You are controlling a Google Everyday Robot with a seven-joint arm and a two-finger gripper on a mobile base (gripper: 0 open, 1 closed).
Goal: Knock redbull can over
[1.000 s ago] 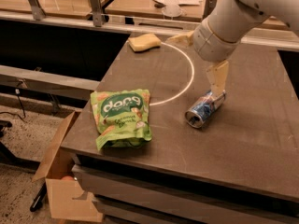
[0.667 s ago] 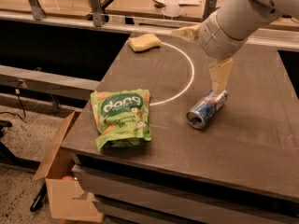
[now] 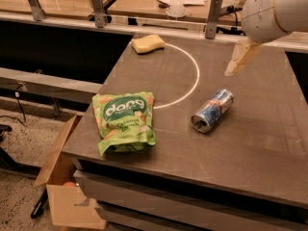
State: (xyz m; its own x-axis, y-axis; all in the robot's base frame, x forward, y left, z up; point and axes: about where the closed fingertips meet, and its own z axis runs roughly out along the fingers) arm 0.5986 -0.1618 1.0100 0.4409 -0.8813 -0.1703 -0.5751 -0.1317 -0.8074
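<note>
The redbull can (image 3: 212, 110), silver and blue, lies on its side on the dark table (image 3: 250, 148), right of centre, with its silver top facing the front left. My gripper (image 3: 237, 61) hangs from the pale arm at the upper right. It is above and behind the can, well clear of it, and holds nothing.
A green snack bag (image 3: 126, 121) lies near the table's front left edge. A yellow sponge (image 3: 147, 43) sits at the back left, on a white circle line (image 3: 194, 81). An open cardboard box (image 3: 67, 196) stands on the floor at the lower left. A rail with posts (image 3: 96, 6) runs behind.
The arm and gripper have risen and moved right, away from the can. The can lies on its side in the same spot.
</note>
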